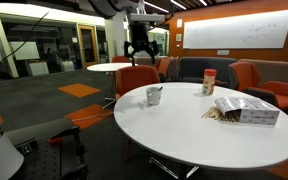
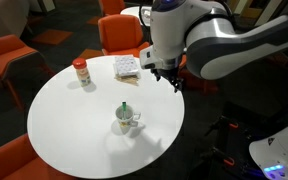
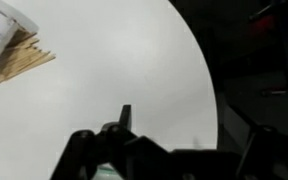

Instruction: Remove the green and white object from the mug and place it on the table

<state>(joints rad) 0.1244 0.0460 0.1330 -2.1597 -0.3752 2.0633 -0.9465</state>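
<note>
The mug (image 2: 128,121) is small and light grey-white and stands upright near the middle of the round white table (image 2: 64,130). The green and white object (image 2: 125,108) sticks up out of it. The mug also shows in an exterior view (image 1: 154,97). My gripper (image 2: 167,78) hangs high above the table's edge, well away from the mug, with its fingers apart and nothing between them. It also shows above and behind the table in an exterior view (image 1: 140,50). In the wrist view the dark fingers (image 3: 199,135) frame bare table top (image 3: 114,60); only a bit of the mug shows there, at the bottom edge behind the fingers.
A jar with an orange-red lid (image 2: 81,72) (image 1: 209,82) and a packet with wooden sticks spilling out (image 2: 127,67) (image 1: 246,110) (image 3: 19,60) stand on the table's far part. Orange chairs (image 2: 121,32) ring the table. A smaller round table (image 1: 111,68) stands farther off.
</note>
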